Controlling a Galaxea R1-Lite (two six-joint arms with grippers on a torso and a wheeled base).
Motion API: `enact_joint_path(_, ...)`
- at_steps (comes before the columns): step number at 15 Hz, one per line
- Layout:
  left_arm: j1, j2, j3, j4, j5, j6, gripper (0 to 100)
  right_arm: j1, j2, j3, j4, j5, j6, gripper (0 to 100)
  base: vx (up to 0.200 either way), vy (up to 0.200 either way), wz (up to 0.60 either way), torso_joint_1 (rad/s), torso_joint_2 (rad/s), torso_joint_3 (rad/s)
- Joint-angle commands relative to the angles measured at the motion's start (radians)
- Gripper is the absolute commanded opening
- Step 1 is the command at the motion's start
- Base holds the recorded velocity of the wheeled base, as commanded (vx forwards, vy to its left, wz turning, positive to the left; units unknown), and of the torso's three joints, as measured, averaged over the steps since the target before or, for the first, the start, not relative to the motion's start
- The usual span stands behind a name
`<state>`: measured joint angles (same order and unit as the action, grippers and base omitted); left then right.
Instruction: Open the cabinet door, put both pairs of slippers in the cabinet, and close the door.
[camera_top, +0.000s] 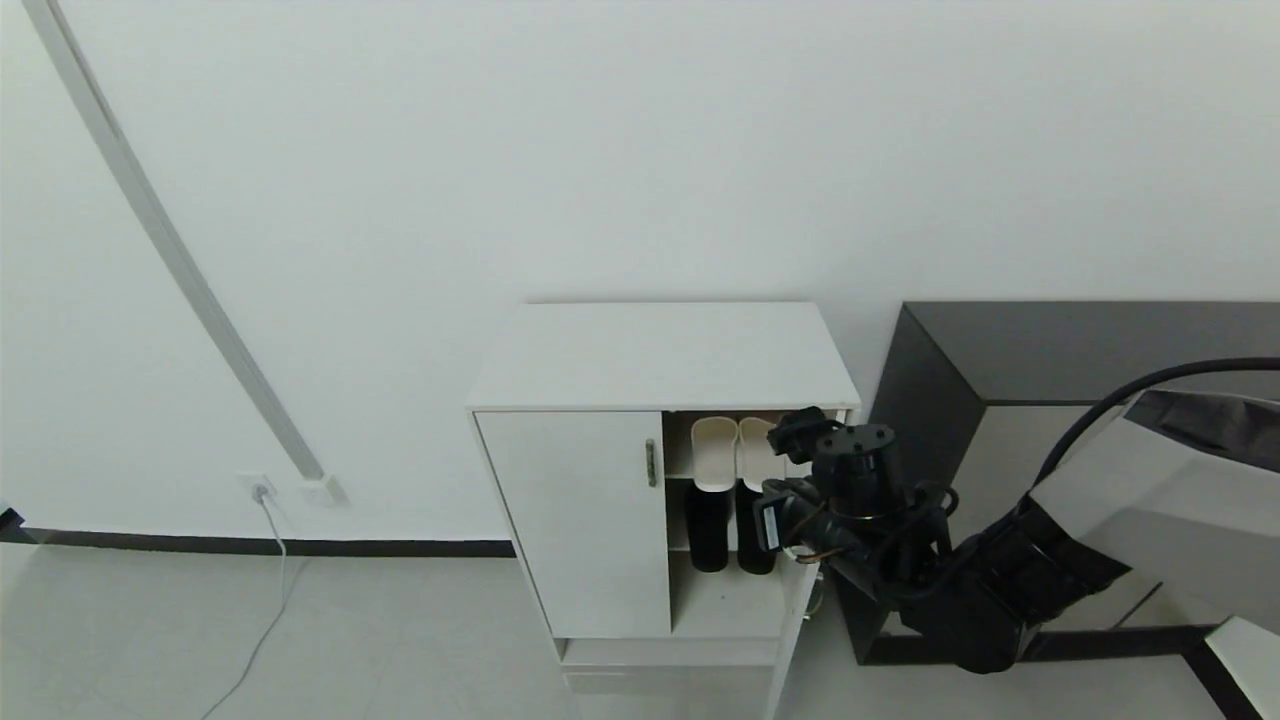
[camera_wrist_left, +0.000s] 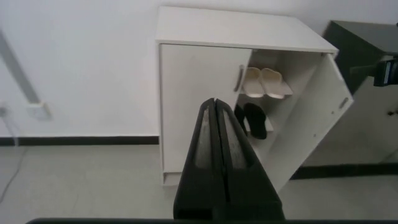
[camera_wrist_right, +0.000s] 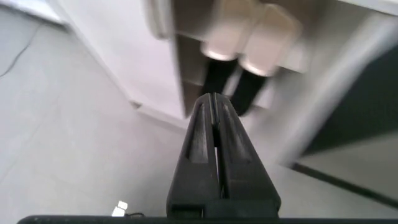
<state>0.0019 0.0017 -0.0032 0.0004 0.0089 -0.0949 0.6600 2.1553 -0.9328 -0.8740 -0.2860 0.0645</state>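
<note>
A white cabinet (camera_top: 655, 360) stands against the wall, its left door (camera_top: 580, 520) shut and its right door (camera_top: 792, 640) swung open toward me. Inside, a white pair of slippers (camera_top: 730, 452) stands on the upper shelf and a black pair (camera_top: 725, 530) on the shelf below. My right gripper (camera_top: 797, 430) is shut and empty, right at the open compartment beside the door's top. In the right wrist view its fingertips (camera_wrist_right: 215, 101) point at the black slippers (camera_wrist_right: 233, 87) under the white ones (camera_wrist_right: 249, 43). My left gripper (camera_wrist_left: 215, 109) is shut, empty, well back from the cabinet (camera_wrist_left: 236, 28).
A dark glossy cabinet (camera_top: 1000, 350) stands directly right of the white one, close behind the open door (camera_wrist_left: 323, 118). A wall socket (camera_top: 262, 488) with a trailing cable is at the left. Grey floor (camera_top: 350, 640) lies open in front.
</note>
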Motion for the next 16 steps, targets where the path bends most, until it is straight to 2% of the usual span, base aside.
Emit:
enact_joint_path(1,0.0,0.0,0.0,0.001,0.0,0.0,0,-0.016,-0.002,0.012,-0.003,-0.001,-0.022,0,0.0,0.0,0.0,0.0,0.0,0.0)
enact_joint_path(6,0.0,0.001,0.0,0.001,0.0,-0.002,0,-0.112,-0.051,0.114,0.001,-0.004,-0.172,0,0.0,0.0,0.0,0.0,0.0,0.0)
enact_joint_path(10,0.0,0.0,0.0,0.001,0.0,-0.002,0,-0.168,-0.069,0.14,0.009,-0.001,-0.21,0,0.0,0.0,0.0,0.0,0.0,0.0)
enact_joint_path(16,0.0,0.0,0.0,0.001,0.0,-0.002,0,-0.183,-0.049,0.18,0.084,0.042,-0.249,0,0.0,0.0,0.0,0.0,0.0,0.0)
